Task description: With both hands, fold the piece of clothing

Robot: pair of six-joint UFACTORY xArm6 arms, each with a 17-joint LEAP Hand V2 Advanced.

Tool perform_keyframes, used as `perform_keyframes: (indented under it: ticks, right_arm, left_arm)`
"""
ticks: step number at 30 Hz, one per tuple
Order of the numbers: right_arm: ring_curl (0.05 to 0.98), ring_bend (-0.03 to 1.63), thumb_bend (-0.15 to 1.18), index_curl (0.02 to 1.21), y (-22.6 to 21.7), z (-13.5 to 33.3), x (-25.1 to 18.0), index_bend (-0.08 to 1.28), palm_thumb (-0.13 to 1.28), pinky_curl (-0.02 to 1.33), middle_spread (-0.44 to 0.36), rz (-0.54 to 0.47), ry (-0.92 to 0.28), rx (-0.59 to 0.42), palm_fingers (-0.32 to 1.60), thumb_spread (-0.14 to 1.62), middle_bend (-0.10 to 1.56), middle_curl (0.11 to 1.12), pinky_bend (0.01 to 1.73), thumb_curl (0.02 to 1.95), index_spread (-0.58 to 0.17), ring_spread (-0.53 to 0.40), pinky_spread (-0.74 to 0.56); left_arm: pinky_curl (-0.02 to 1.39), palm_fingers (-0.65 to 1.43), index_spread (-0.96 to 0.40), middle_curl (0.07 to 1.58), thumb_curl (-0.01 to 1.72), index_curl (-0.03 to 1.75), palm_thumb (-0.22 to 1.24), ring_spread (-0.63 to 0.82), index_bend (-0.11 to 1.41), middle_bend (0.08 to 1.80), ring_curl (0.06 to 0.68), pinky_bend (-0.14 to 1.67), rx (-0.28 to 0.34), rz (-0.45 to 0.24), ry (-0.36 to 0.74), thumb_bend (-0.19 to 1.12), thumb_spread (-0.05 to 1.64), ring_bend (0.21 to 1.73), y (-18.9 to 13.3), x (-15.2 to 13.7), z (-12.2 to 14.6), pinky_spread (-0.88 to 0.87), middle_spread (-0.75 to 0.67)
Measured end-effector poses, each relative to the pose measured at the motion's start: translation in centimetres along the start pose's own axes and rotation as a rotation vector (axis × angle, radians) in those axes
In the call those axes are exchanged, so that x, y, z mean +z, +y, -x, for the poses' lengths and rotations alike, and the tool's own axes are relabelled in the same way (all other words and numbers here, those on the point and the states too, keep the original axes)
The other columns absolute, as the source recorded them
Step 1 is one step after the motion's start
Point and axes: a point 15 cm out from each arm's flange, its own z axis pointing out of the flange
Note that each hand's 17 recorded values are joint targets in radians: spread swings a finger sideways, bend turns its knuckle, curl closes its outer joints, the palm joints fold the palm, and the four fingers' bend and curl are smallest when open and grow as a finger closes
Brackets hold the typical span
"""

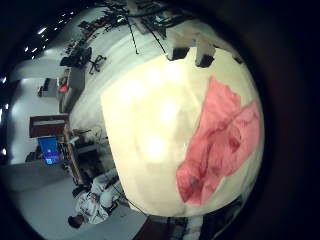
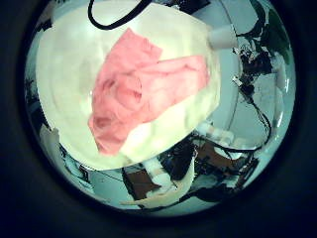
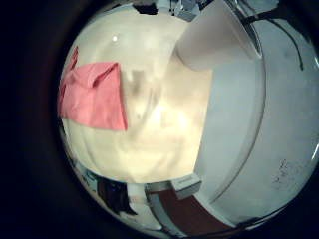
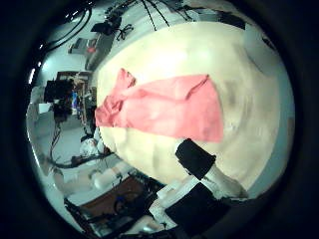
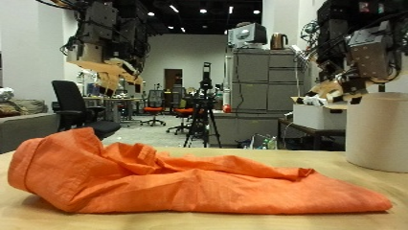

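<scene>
1. An orange cloth (image 5: 192, 182) lies in a rumpled heap on the table (image 5: 255, 222). One end is bunched up high, and the rest tapers away flat towards a white cylinder (image 5: 379, 129) that stands on the table.
2. A hand (image 5: 347, 72) hangs in the air above the cylinder, well apart from the cloth. It is the right hand. Its fingers hang down and hold nothing. How far they are curled cannot be made out.
3. Both views from the left hand look down on the cloth (image 2: 144, 89) from well above. It is creased and partly folded over itself, near one edge of the table (image 1: 150, 120). Two of that hand's fingertips show, but their state cannot be told.
4. In the right thumb side view, the cloth (image 4: 164, 105) lies spread in a long strip. Black and white parts of the right hand (image 4: 199, 184) reach in at the edge, clear of the cloth. Whether its fingers are straight or curled cannot be told.
5. In the right little finger side view, the cloth (image 3: 92, 95) lies far off, at the table's edge.
</scene>
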Motion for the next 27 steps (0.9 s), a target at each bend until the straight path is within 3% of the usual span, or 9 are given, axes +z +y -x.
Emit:
perform_keyframes:
  ticks: [1, 5, 11, 16, 27]
  right_arm:
    - [0.288, 0.47, -0.03, 0.4, 0.2, 0.0, 0.8, 0.25, 0.58, 0.41, -0.119, 0.019, -0.004, -0.006, 0.07, 1.11, 0.34, 0.41, 0.36, 0.28, -0.357, 0.058, 0.23]
    - [0.273, 0.43, -0.03, 0.38, 0.6, 0.1, 3.6, 0.19, 0.56, 0.39, -0.124, 0.074, -0.019, -0.021, 0.04, 1.1, 0.31, 0.4, 0.35, 0.27, -0.359, 0.075, 0.23]
    - [0.249, 0.36, -0.03, 0.35, 0.4, 0.3, 8.5, 0.16, 0.51, 0.37, -0.11, 0.181, -0.045, -0.027, 0.01, 1.04, 0.24, 0.36, 0.33, 0.27, -0.359, 0.119, 0.24]
    - [0.244, 0.33, -0.04, 0.32, -0.7, 1.0, 12.6, 0.15, 0.47, 0.36, -0.071, 0.245, -0.055, -0.046, -0.01, 0.99, 0.2, 0.35, 0.31, 0.27, -0.355, 0.139, 0.24]
    - [0.249, 0.31, -0.03, 0.29, -2.5, 2.3, 16.5, 0.15, 0.47, 0.34, -0.024, 0.285, -0.026, -0.087, 0.0, 0.94, 0.19, 0.33, 0.3, 0.28, -0.335, 0.149, 0.24]
  left_arm:
    - [0.33, -0.08, -0.03, 0.33, 0.3, 0.41, 0.02, 0.45, 0.14, 0.17, 0.258, 0.41, 0.001, 0.02, 0.005, -0.03, 0.86, 0.55, 0.8, 0.8, -0.1, 0.48, 0.28]
    - [0.31, -0.11, -0.02, 0.31, 0.3, 0.38, 0.01, 0.49, 0.14, 0.17, 0.244, 0.37, 0.008, 0.043, 0.015, -0.03, 0.86, 0.52, 2.1, 3.8, -0.7, 0.52, 0.32]
    - [0.3, -0.1, -0.01, 0.27, 0.31, 0.33, 0.01, 0.54, 0.14, 0.16, 0.229, 0.33, -0.018, -0.023, 0.03, -0.03, 0.86, 0.48, 2.7, 7.1, -1.0, 0.55, 0.37]
    - [0.3, -0.09, -0.01, 0.25, 0.31, 0.31, 0.01, 0.55, 0.14, 0.16, 0.223, 0.31, -0.024, -0.056, 0.068, -0.03, 0.86, 0.46, 2.9, 6.5, -1.9, 0.56, 0.38]
    - [0.3, -0.08, -0.02, 0.22, 0.31, 0.28, 0.01, 0.57, 0.15, 0.16, 0.22, 0.29, -0.031, -0.048, 0.074, -0.03, 0.86, 0.45, 3.2, 7.0, -1.7, 0.56, 0.38]
